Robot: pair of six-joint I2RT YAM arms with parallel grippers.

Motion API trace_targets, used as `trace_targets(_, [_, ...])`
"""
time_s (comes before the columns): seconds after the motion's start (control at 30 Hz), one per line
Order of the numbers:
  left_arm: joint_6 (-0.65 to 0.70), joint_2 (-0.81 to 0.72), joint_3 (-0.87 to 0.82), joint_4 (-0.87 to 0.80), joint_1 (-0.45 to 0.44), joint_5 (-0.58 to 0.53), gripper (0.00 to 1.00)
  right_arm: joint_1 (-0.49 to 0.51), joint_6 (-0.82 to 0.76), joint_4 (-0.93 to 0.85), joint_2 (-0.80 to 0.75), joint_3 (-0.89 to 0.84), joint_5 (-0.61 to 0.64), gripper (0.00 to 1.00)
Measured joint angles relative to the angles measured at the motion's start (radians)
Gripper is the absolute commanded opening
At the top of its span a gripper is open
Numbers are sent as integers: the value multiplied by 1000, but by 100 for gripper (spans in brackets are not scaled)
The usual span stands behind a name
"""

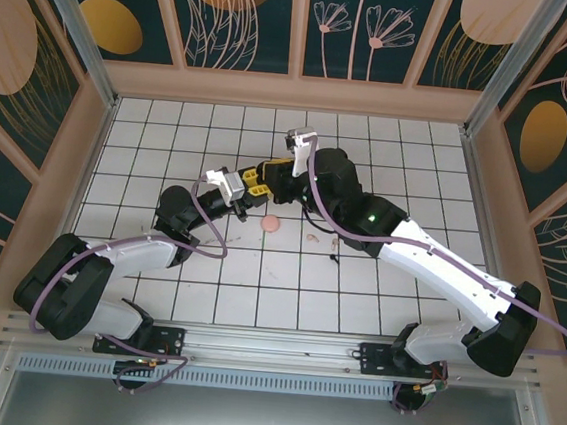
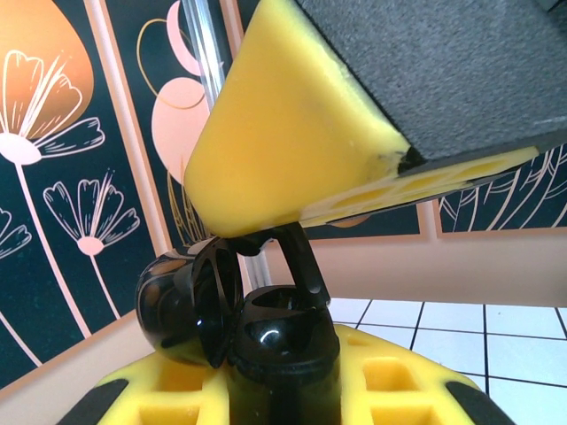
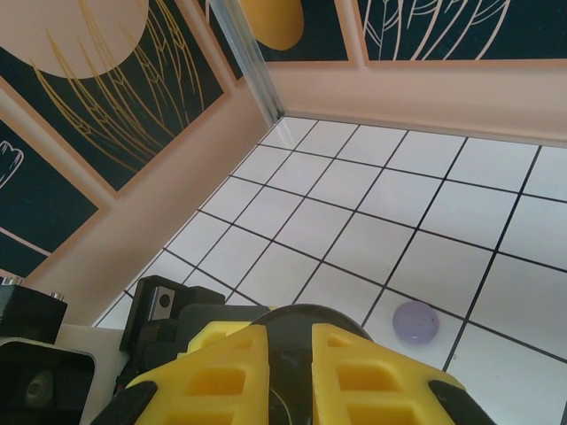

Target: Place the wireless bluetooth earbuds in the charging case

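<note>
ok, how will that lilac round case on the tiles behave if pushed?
The lilac round case lies flat and low, so it would probably slide rather than tip. Its rounded, smooth-looking shell may slip out of a pinch. It looks small against the white tiles, so it is likely light.

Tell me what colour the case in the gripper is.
The case is glossy black; the left wrist view shows it best.

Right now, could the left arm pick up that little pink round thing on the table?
Probably not yet. The pink round case lies in the open near the left gripper, nothing over it. But the jaws are shut on the black case, which would have to go down first.
</note>
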Motion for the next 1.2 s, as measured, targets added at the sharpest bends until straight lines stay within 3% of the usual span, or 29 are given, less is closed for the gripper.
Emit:
trace_targets(0.8, [-36, 0, 7, -28, 2, -4, 0, 0, -18, 45, 12, -25, 3, 13])
trace_targets(1.2, [-49, 0, 8, -80, 0, 23, 0, 17, -129, 97, -14, -122, 5, 12])
